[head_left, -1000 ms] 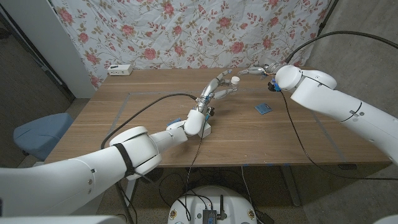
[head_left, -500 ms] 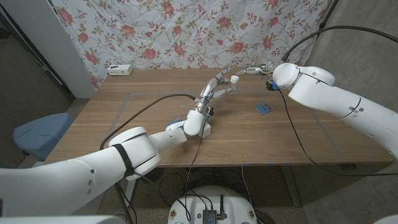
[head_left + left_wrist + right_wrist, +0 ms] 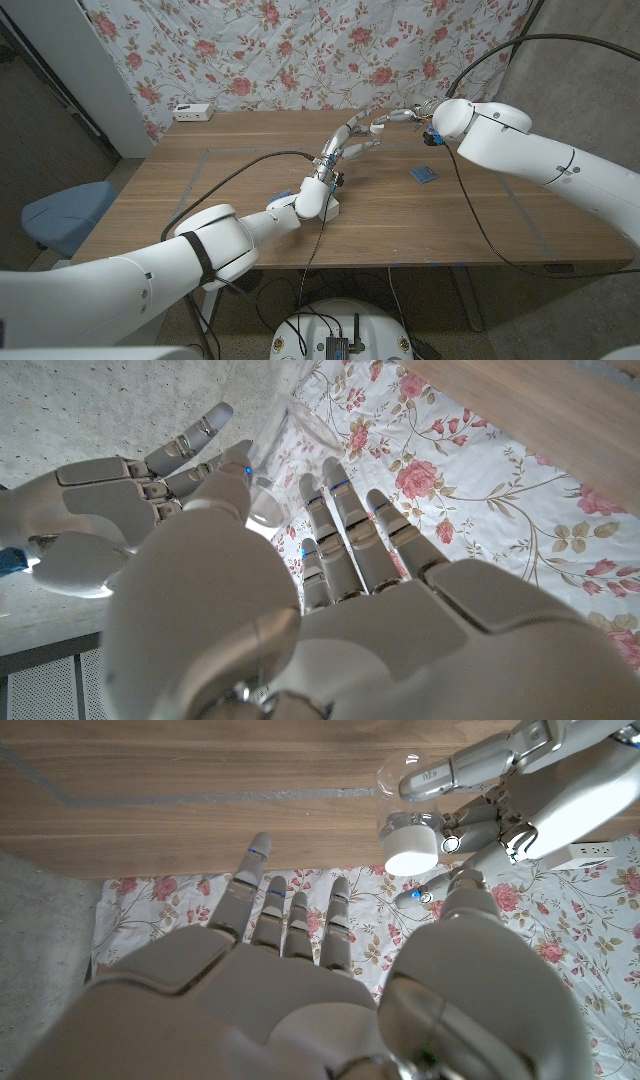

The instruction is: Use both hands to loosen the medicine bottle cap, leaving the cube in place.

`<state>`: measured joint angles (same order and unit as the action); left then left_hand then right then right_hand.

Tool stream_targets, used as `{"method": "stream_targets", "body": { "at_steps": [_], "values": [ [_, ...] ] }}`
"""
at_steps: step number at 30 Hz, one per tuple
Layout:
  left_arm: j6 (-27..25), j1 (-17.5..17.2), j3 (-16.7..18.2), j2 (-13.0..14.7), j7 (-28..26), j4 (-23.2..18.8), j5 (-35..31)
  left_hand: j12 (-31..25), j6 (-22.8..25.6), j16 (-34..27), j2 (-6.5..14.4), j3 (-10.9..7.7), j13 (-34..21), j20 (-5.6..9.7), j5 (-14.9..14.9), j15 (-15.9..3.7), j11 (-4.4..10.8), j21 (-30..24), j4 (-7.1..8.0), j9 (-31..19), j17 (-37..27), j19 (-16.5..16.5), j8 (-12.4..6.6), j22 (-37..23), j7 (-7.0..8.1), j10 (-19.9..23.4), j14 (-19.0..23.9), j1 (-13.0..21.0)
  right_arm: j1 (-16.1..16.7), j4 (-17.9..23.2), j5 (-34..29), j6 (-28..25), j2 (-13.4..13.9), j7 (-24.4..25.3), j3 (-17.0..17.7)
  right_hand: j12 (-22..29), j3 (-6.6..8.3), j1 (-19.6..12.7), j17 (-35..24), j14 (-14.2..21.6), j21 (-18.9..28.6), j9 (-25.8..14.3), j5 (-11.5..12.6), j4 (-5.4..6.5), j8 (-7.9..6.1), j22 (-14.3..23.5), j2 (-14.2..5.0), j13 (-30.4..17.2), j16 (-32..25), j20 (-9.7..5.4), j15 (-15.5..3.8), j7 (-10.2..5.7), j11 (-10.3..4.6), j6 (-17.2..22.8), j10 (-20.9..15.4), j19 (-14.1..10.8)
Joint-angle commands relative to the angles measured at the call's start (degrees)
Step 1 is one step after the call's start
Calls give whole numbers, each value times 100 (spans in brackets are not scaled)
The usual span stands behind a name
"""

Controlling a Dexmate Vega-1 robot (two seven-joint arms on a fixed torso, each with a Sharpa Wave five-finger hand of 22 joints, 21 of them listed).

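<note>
My left hand [image 3: 345, 148] holds a small clear medicine bottle [image 3: 376, 130] with a white cap above the far middle of the table. In the right wrist view its fingers [image 3: 470, 765] wrap the clear body and the white cap [image 3: 411, 843] points toward my right hand [image 3: 290, 980]. My right hand [image 3: 400, 115] hovers just beside the cap with its fingers spread and nothing in them. The left wrist view shows my left hand [image 3: 330, 610], the bottle [image 3: 268, 500] and the right hand [image 3: 110, 510] close behind it. A blue cube [image 3: 423, 174] lies on the table below the right hand.
A white power strip [image 3: 193, 111] lies at the table's far left corner. A black cable [image 3: 250, 165] runs over the table [image 3: 200, 200] to my left arm. A floral cloth [image 3: 300, 50] hangs behind, and a blue seat [image 3: 60, 215] stands left of the table.
My right hand has moved left toward the bottle's cap and is now close beside it. The left hand with the bottle and the cube have stayed put.
</note>
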<state>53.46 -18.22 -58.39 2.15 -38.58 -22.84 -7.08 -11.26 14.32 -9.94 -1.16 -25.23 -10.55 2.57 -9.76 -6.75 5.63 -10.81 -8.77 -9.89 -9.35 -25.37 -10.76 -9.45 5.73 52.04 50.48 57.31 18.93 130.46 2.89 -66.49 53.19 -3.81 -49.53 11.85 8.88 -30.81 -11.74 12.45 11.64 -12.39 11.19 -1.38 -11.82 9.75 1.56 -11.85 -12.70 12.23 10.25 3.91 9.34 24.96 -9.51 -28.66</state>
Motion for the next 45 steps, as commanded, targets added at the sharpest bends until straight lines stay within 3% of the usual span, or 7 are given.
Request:
{"method": "stream_targets", "body": {
  "at_steps": [1, 6, 7, 9, 14, 18, 45],
  "values": [
    [-93, 22, -11, -47, 87, 35, 66, -6, 46, -4, 45, 3, -24, 193, -35, -585, 343, 5, 18, -17, 1, -15, -2, -15, 9, 355, 25, 11, -255, 28, -193, -194, -57, 3, -415, -6, -26, 26, -13, 17, -17, -31, 55, -1, 5, 27, 4, -29, 8, 9, 26, 9, -11, -12, 15, 31],
    [-86, 21, 4, -57, 196, 45, 148, -4, 41, -4, 47, 7, -24, 182, -35, -581, 332, 3, 21, -17, 1, -21, 3, -15, 11, 353, 27, 8, -321, -36, -261, -247, -99, 21, -528, -5, -27, 18, -9, 20, -20, -35, 70, -12, 6, 27, 8, -30, 12, 1, 24, 18, -14, -26, 16, 33],
    [-82, 21, 6, -57, 207, 45, 157, -1, 34, -5, 43, 14, -25, 76, -34, -577, 329, -11, 23, -17, 2, -55, 7, -15, 7, 349, 26, 3, -327, -36, -262, -253, -99, 20, -535, -5, -25, 12, -7, 21, -19, -37, 75, -17, 3, 27, 7, -30, 13, -15, 26, 25, -16, -22, 16, 28],
    [-89, 16, 18, -64, 256, 51, 196, 4, 26, -4, 51, 24, -26, -381, -37, -567, 292, -95, 18, -18, 5, -326, 13, -22, -7, 337, 24, 19, -312, -65, -256, -220, -110, 35, -525, -4, -22, 2, -5, 25, -16, -39, 84, -25, -10, 27, 4, -30, 14, -18, 24, 14, -16, 5, 14, 19],
    [-94, 17, 43, -72, 377, 63, 282, 13, 11, 7, 66, 9, -27, -706, -42, -563, 263, -179, 20, -18, 9, -664, 18, -28, -17, 306, 2, 26, -318, -83, -310, -257, -140, 102, -565, -1, -18, -15, -1, 29, -20, -44, 98, -39, -24, 27, 0, -30, 17, -28, 18, 19, -16, 32, 8, 21],
    [-106, 19, 52, -76, 432, 70, 323, 14, 6, 7, 71, 2, -28, -801, -43, -555, 239, -221, 22, -18, 10, -842, 19, -31, -31, 295, 0, 26, -323, -108, -356, -272, -175, 157, -602, 2, -11, -35, 2, 35, -19, -48, 112, -54, -36, 27, -7, -30, 19, -36, 10, 29, -17, 55, 1, 15],
    [-202, 83, 27, -104, 593, 94, 434, 5, 8, -6, 85, -49, -30, -761, -46, -540, 238, -184, 33, -18, 8, -1076, 13, -23, -60, 294, 69, 8, -547, -458, -482, -234, -348, 62, -882, 29, 112, -350, 26, 179, -11, -105, 220, -266, -209, 27, -110, -29, 3, -111, -40, -63, -74, 416, -106, -64]
  ]
}}
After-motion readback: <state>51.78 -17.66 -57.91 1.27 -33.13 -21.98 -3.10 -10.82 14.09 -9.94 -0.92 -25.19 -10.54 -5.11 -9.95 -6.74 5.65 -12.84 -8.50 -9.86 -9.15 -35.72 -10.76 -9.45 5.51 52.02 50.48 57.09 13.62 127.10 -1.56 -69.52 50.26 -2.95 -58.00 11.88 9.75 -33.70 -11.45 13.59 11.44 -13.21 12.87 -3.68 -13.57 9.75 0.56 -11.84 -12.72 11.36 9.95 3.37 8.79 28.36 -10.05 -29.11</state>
